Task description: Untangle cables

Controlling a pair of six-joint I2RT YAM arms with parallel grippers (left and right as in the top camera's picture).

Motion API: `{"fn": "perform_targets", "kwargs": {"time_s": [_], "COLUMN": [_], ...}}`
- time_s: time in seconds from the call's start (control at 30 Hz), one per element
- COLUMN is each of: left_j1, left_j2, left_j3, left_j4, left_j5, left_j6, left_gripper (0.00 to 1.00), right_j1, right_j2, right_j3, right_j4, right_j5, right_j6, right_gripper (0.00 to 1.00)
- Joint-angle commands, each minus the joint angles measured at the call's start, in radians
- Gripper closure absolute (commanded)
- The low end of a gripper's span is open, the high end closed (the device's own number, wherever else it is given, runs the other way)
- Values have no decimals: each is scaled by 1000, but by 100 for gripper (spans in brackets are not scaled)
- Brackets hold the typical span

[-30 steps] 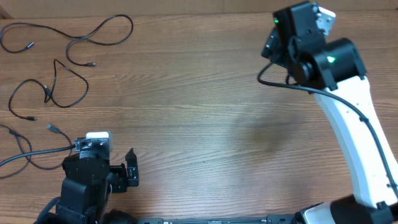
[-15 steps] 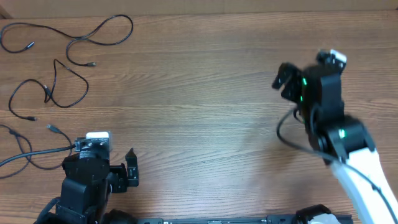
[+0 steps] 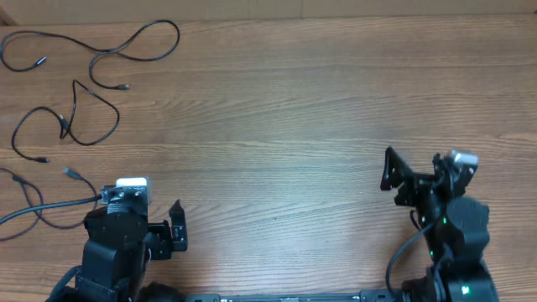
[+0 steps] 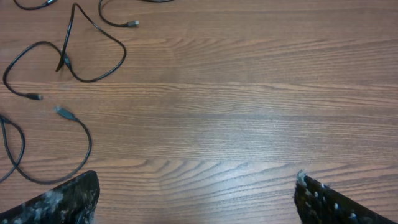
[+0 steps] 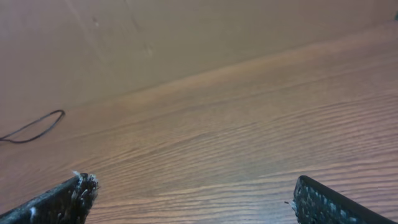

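Wooden counter (image 3: 294,126) carries cables (image 3: 64,126) spread apart as separate strands, apparently already untangled. Left hand (image 4: 198,180) and right hand (image 5: 193,182) gape wide, empty, the left parked clear, the right still moving back.

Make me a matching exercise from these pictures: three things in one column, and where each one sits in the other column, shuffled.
Things
1. thin black cables
2. left gripper
3. right gripper

Places
A. near right part of the brown wooden table, open over bare wood
B. lying as loose strands on the far left part of the table
C. near left part of the table, open, with cable ends just ahead of it

Pairs: 1-B, 2-C, 3-A
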Motion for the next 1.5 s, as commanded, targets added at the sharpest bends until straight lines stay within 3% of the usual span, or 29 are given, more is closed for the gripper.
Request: {"fn": "perform_targets", "kwargs": {"time_s": [0.0, 0.2, 0.57, 0.67, 1.23, 1.47], "left_j1": [-3, -3, -3, -3, -3, -3], "left_j2": [0, 0, 0, 0, 0, 0], "left_j3": [13, 13, 13, 13, 13, 13], "left_j4": [3, 3, 3, 3, 3, 3], "left_j5": [8, 8, 8, 8, 8, 8], "left_j6": [8, 8, 8, 8, 8, 8], "left_gripper": [0, 0, 1, 0, 0, 0], "right_j1": [-16, -85, -136, -137, -140, -140], "right_j2": [-97, -209, -397, -394, -394, -394], "right_j3": [-62, -155, -325, -380, -376, -375], "right_j4": [14, 48, 198, 288, 232, 228], "right_j5": [-47, -141, -190, -206, -164, -148], "right_j6": [-34, -108, -108, -109, -113, -201], "right_gripper": [0, 0, 0, 0, 0, 0]}}
